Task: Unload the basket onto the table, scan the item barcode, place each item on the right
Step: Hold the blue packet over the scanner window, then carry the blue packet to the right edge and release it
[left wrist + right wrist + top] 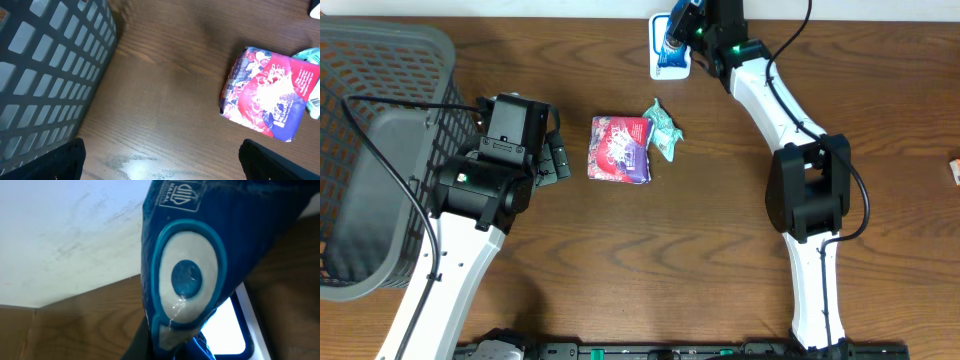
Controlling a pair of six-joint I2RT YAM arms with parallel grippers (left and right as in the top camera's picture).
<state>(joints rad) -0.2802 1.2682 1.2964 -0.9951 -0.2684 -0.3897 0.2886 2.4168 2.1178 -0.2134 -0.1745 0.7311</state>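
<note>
Overhead shows the right gripper [682,30] pinching a glossy blue plastic packet [672,48] just above the white rectangular scanner [655,58]; the left gripper [560,158] hangs spread. Which face points down is unclear: turn the packet slowly, keeping it flat over the scanner.

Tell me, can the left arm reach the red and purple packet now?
Probably yes: the left claw is open, and only bare table lies between it and the red and purple packet.
</note>
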